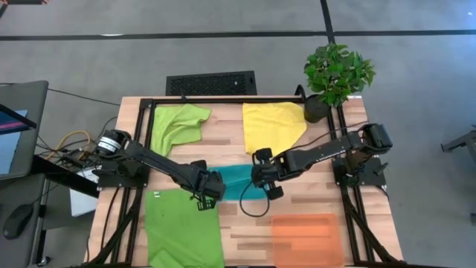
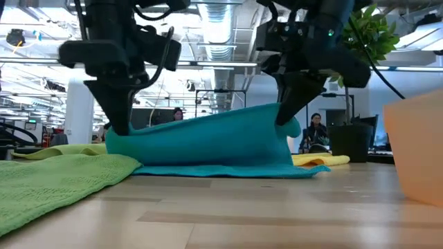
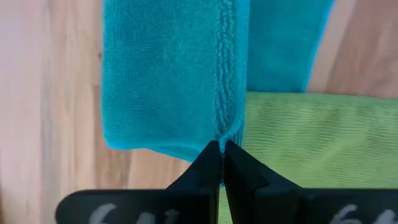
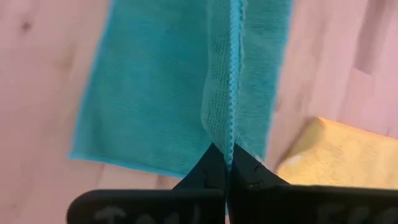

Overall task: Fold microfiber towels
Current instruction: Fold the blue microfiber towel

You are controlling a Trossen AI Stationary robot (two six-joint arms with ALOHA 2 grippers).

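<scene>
We see the bench [image 1: 245,223], three towels unfolded: green ones [image 1: 182,227] [image 1: 177,123] near our left hand [image 1: 209,195], a yellow one [image 1: 271,125] beyond our right hand [image 1: 266,180]. Both hands, clamped shut, hold the teal towel [image 1: 236,181] between them, half-folded.

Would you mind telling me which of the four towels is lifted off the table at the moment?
The teal towel at the table's middle: the left gripper and right gripper each pinch its raised edge, while the others lie untouched.
</scene>
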